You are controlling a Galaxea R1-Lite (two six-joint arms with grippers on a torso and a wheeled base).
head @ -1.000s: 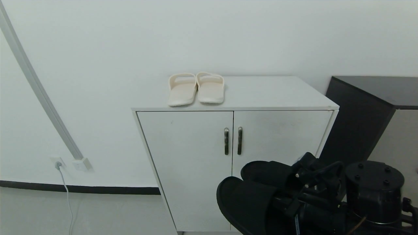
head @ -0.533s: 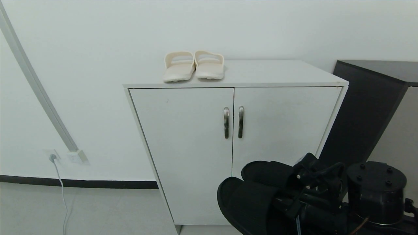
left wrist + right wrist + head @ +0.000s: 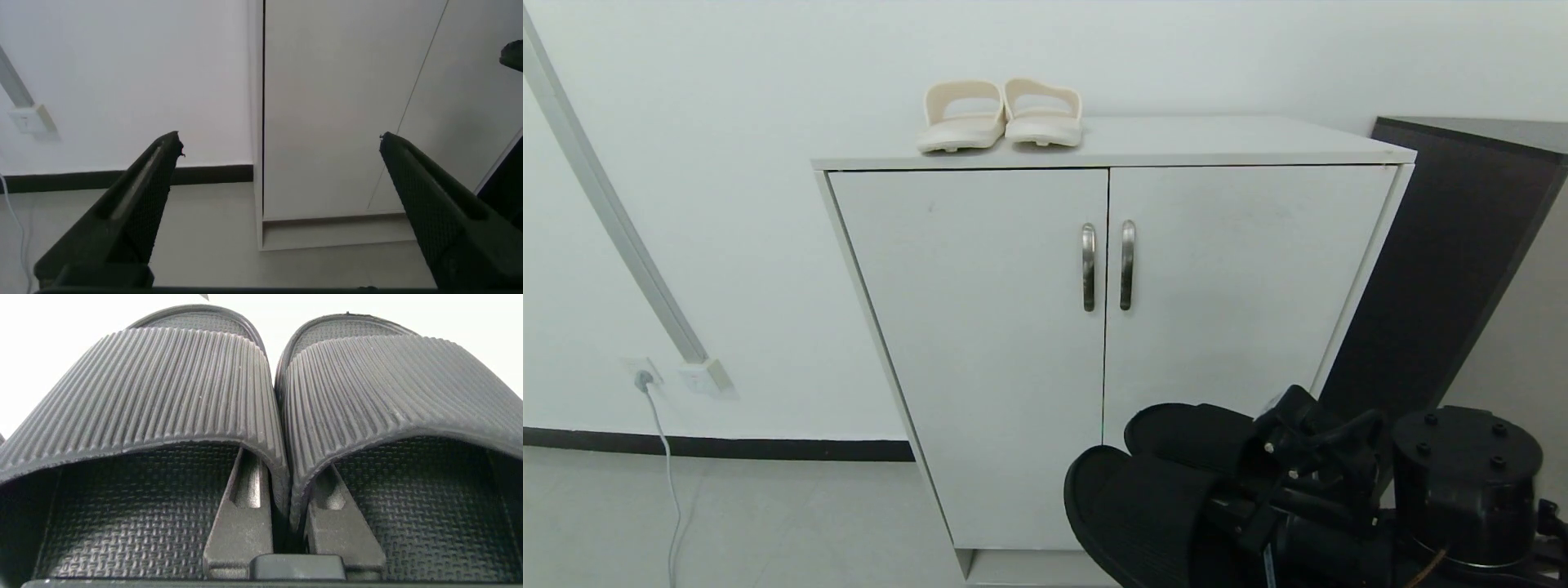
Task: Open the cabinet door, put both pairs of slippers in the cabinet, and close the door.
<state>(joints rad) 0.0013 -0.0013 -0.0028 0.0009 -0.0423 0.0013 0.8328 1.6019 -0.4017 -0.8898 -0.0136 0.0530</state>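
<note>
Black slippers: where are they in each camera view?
Head view: black slippers low right, before the white cabinet.
Left wrist view: dark sliver at the edge, perhaps them.
Right wrist view: close up, side by side, on the right gripper.
Shared landmark: the cabinet, head and left wrist.

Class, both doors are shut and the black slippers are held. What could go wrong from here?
The right tool pinches both black slippers by inner edges; one might slip free.
They hang before the right door; opening it could strike them.
The cream slippers sit near the cabinet top's front edge; a jolt could drop them.
</note>
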